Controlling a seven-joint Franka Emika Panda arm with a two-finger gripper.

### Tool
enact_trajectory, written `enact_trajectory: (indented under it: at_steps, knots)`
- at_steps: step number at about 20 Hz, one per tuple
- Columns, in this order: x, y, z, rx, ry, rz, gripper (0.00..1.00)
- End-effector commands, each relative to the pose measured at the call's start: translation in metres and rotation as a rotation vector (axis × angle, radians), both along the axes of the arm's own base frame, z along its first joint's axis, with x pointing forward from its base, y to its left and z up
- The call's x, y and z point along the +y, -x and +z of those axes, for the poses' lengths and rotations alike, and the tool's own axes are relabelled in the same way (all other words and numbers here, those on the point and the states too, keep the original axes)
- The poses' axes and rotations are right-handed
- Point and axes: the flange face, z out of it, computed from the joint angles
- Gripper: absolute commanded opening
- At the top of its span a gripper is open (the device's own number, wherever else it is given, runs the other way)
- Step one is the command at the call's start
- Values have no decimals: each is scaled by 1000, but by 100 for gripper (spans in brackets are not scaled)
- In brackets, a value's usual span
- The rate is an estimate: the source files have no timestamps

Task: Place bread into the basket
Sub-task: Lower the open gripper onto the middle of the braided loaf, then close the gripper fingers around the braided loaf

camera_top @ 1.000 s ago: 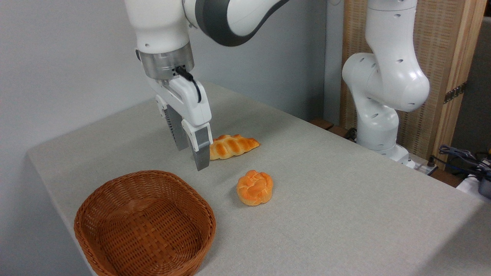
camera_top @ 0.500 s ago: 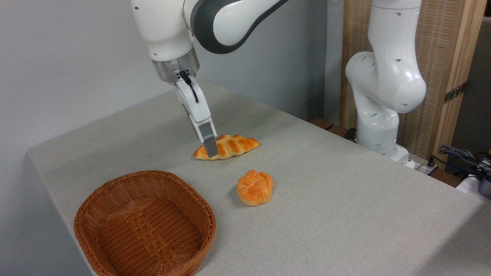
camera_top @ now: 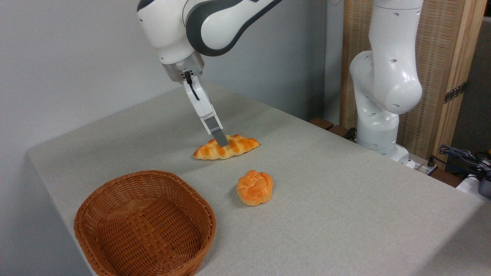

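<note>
No text, label, brand, number or sign can be read anywhere in the view.
</note>
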Motion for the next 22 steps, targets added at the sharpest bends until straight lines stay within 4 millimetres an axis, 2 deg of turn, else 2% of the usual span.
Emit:
enact_trajectory:
  at_steps: [1, 7, 11, 18, 19, 20, 21, 22]
  knots:
    - [-5, 7, -9, 14, 6, -25, 100]
    - [-17, 7, -32, 47, -16, -44, 100]
    - [-22, 0, -46, 34, -15, -44, 100]
    - [-24, 0, -49, 31, -17, -44, 100]
    - [-24, 0, -48, 30, -17, -43, 98]
    - [-24, 0, -48, 28, -21, -45, 92]
    - [-22, -1, -49, 21, -35, -47, 81]
    - [-22, -2, -49, 17, -41, -51, 75]
